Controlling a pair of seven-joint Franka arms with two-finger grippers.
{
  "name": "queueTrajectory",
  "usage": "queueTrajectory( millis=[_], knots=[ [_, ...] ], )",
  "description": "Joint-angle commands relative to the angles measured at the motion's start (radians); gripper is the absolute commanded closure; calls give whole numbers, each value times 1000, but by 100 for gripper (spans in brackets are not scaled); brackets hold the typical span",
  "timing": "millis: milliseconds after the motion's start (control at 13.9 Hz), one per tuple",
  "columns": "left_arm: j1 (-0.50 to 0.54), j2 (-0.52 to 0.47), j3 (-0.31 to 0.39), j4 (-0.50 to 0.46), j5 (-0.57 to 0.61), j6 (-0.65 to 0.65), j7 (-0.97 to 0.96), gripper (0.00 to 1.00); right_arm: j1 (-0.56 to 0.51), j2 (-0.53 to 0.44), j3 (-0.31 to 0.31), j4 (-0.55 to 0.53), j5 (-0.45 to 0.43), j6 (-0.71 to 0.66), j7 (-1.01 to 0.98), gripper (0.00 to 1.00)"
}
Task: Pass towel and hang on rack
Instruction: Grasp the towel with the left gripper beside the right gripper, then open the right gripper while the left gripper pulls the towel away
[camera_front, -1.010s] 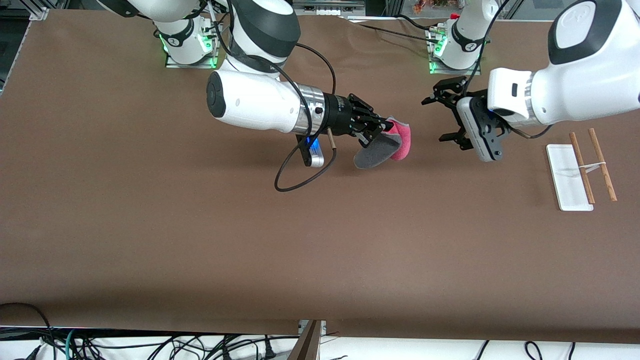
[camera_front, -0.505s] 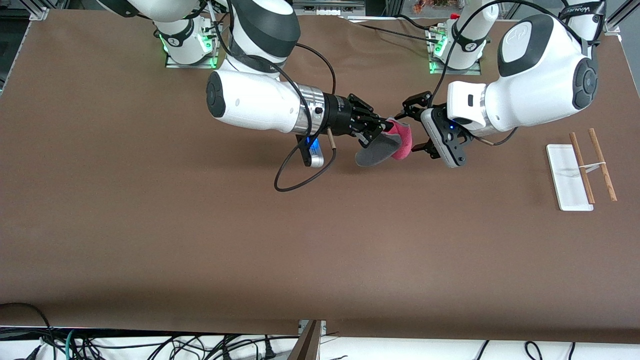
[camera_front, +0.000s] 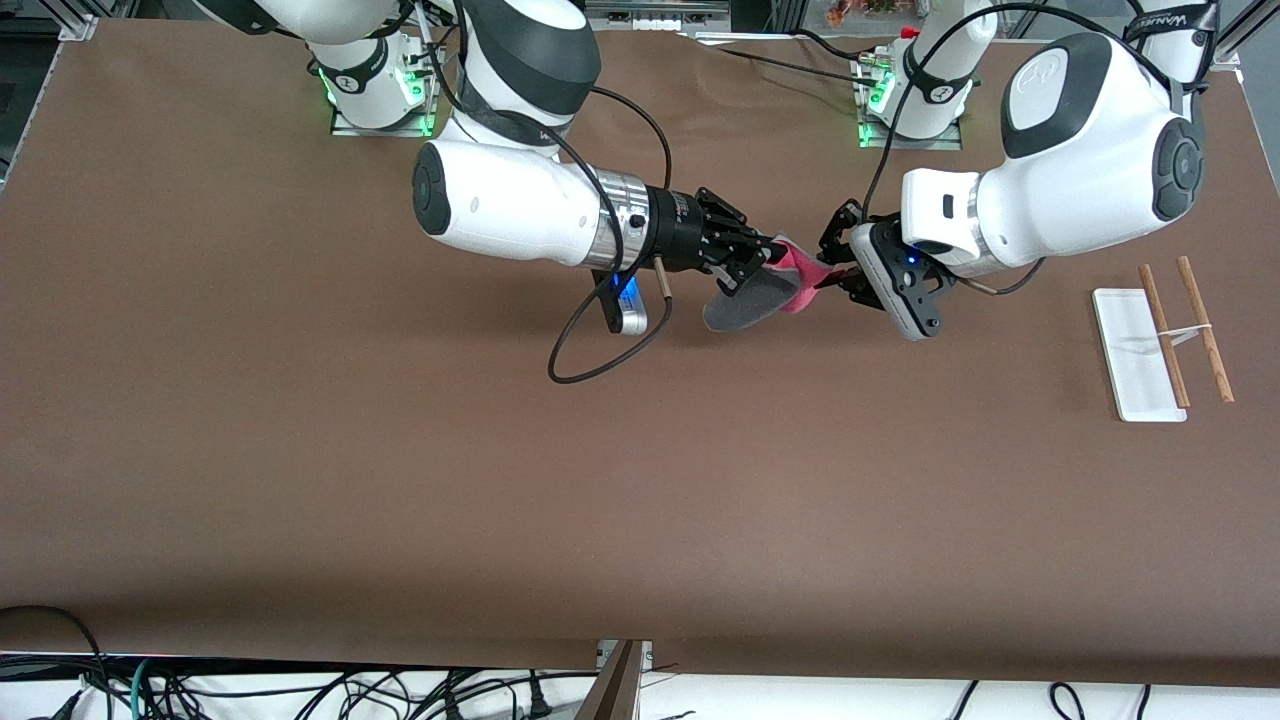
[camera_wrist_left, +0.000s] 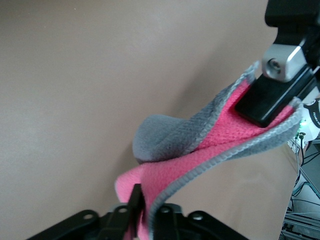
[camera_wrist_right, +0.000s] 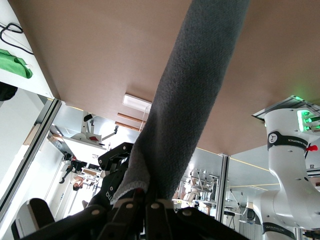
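Observation:
The towel (camera_front: 748, 302), dark grey on one side and pink on the other with a pale grey hem, is stretched in the air between both grippers over the middle of the table. My right gripper (camera_front: 770, 256) is shut on one end of it. My left gripper (camera_front: 824, 272) is shut on the pink end. In the left wrist view the towel (camera_wrist_left: 200, 145) runs from my left gripper (camera_wrist_left: 143, 210) to the right gripper's fingers (camera_wrist_left: 267, 100). In the right wrist view the towel (camera_wrist_right: 195, 100) rises from my right gripper (camera_wrist_right: 150, 202). The rack (camera_front: 1135, 350) lies at the left arm's end of the table.
The rack's two wooden rods (camera_front: 1165, 335) are held up above its white base on the brown table (camera_front: 640, 480). A black cable loop (camera_front: 600, 350) hangs under the right arm's wrist. The rack also shows in the right wrist view (camera_wrist_right: 136, 104).
My left gripper has moved from open and apart to the towel's pink end and shut on it. The right gripper has kept its hold and stayed in place.

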Motion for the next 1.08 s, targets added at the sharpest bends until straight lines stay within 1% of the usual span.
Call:
queueTrajectory(
  millis=[0,216,433,505,649,794,938,1010],
  knots=[
    [6,-11,2,-2,18,-17,19,100,-2,8,9,19,15,2,13,97],
    [20,-14,24,4,18,-66,18,100,-5,8,9,21,15,2,12,73],
    [62,-13,25,42,36,-124,16,100,-12,7,8,19,15,-2,16,8],
    [65,-13,27,53,55,-139,16,100,-16,4,8,19,15,-10,21,1],
    [97,-13,28,73,105,-185,12,100,-46,-4,6,19,5,-17,22,1],
    [152,-13,28,76,183,-192,5,100,-75,-22,-4,19,-5,-75,16,1],
    [233,-10,27,101,263,-198,12,100,-112,-61,-7,13,-76,-117,-1,1],
    [270,-1,27,114,300,-222,12,100,-132,-68,-9,13,-102,-173,-31,1]
  ],
)
